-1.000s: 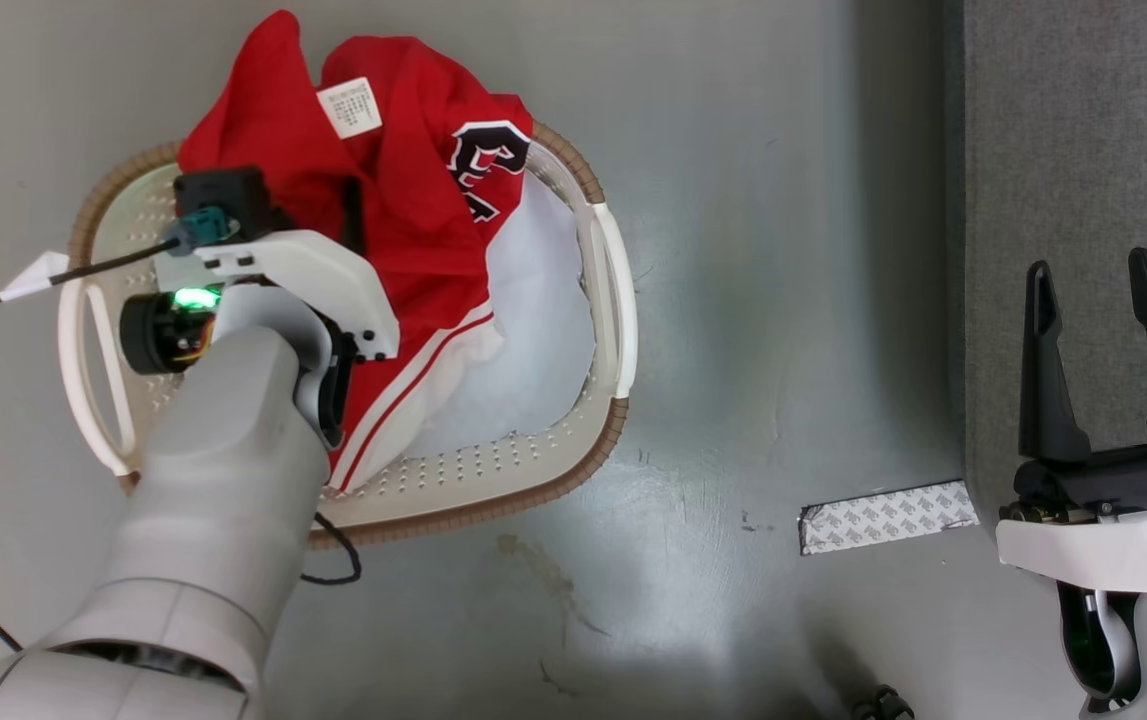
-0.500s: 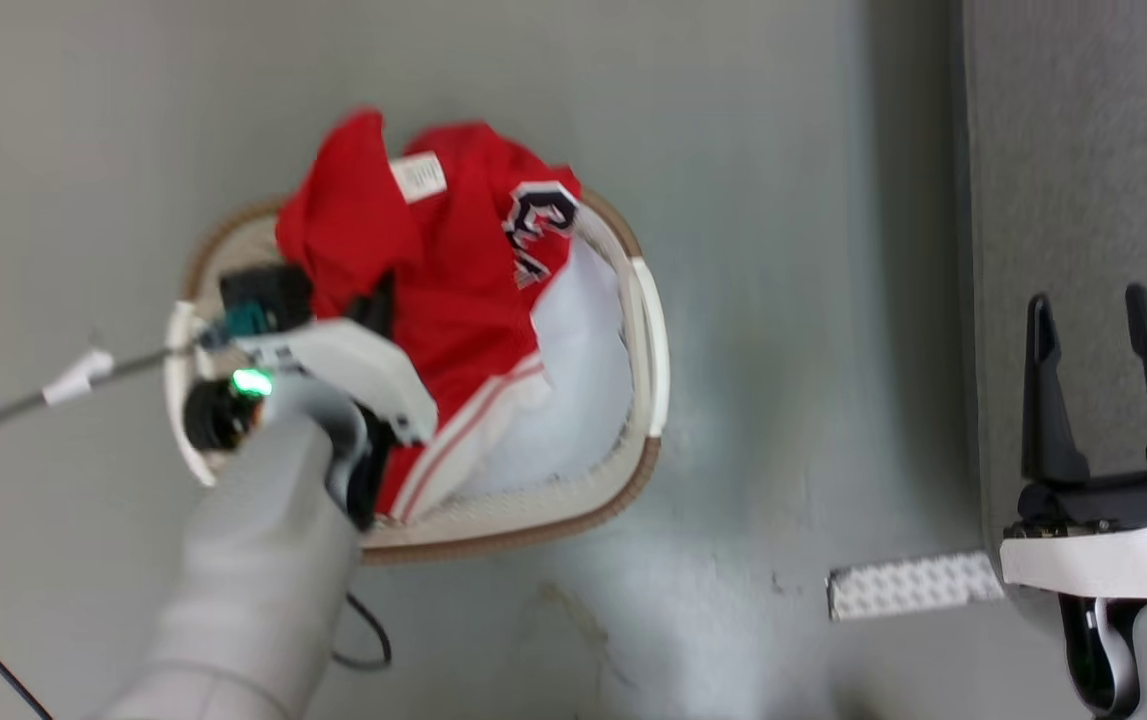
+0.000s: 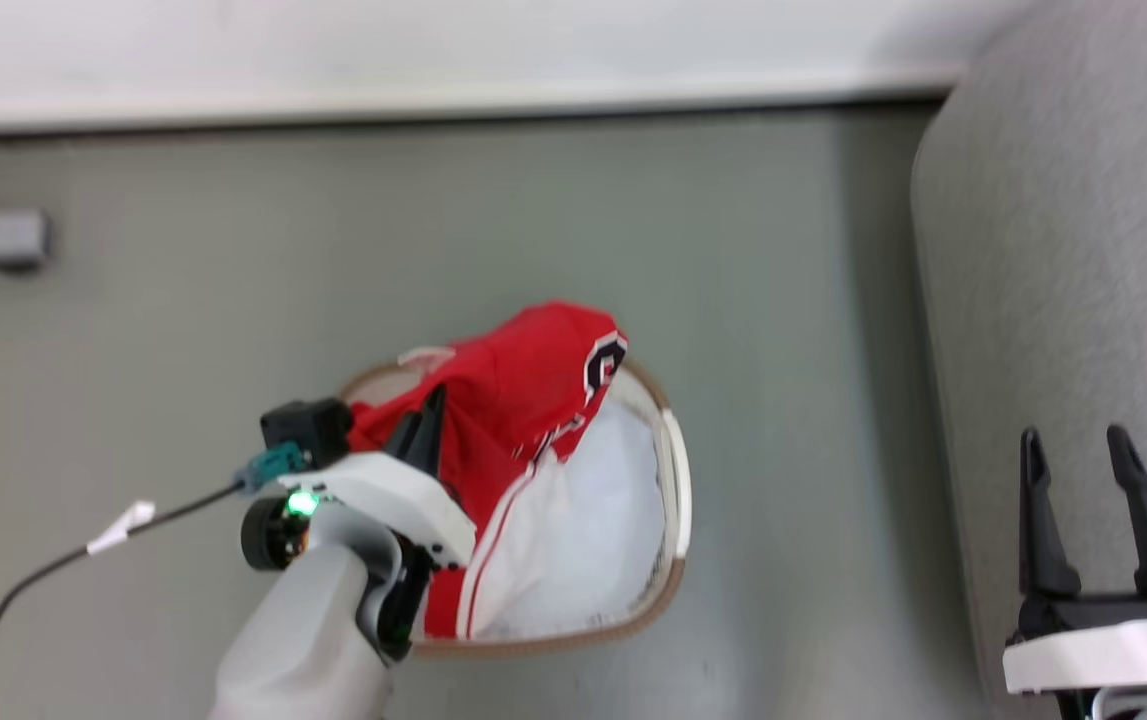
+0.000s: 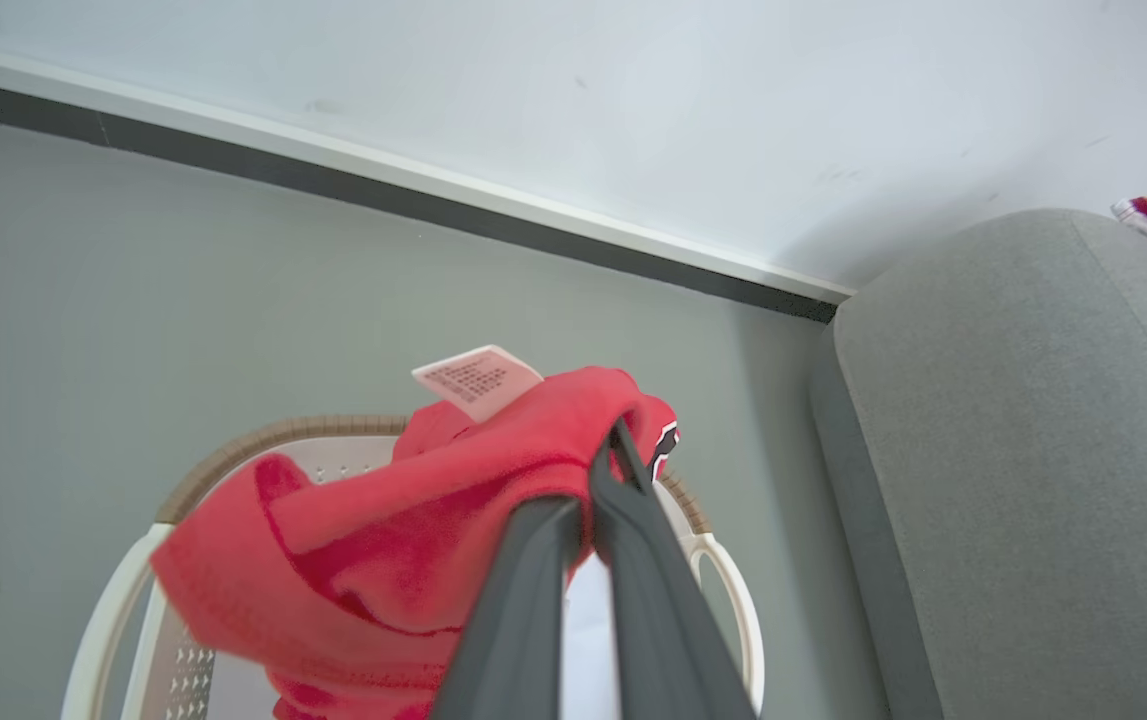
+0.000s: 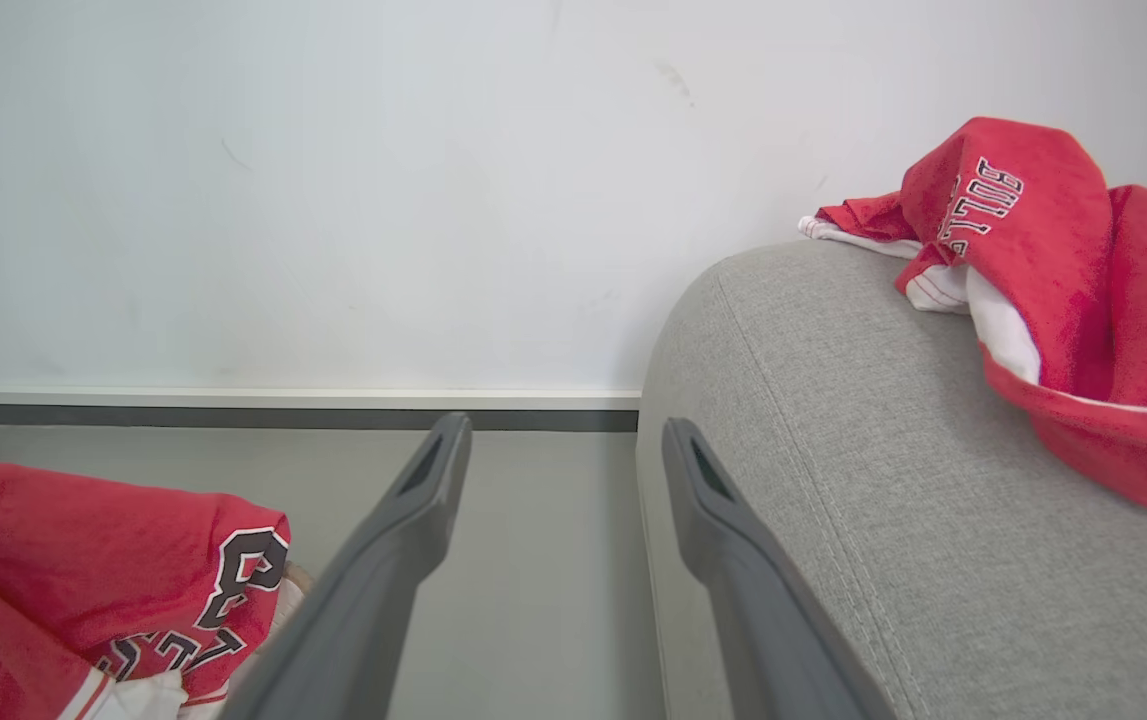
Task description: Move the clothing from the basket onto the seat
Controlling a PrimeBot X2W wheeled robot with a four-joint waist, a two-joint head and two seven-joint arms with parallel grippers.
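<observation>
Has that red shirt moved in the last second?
Yes. The camera shifted too, but against the rim of the basket the clothing now stands bunched higher, pinched by the shut jaws of the left gripper.

The left hand (image 3: 425,425) has dark fingers (image 4: 523,610), a white wrist shell (image 3: 403,500), green light (image 3: 303,502) and black cable (image 3: 195,500).

The red garment (image 4: 373,540) is soft, matt knitted cloth with stitched letter patches (image 5: 243,570); its care label (image 4: 478,378) looks like thin, papery white fabric. The laundry basket (image 3: 678,480) is smooth, perforated white plastic under a brown, woven-textured rim (image 3: 553,642). The sofa (image 5: 833,500) is coarse, matt grey woven upholstery. The floor (image 3: 533,220) is smooth grey with a faint sheen. The fingers (image 5: 403,540) of the right gripper (image 5: 561,428) are dark, smooth, matt plastic.
</observation>
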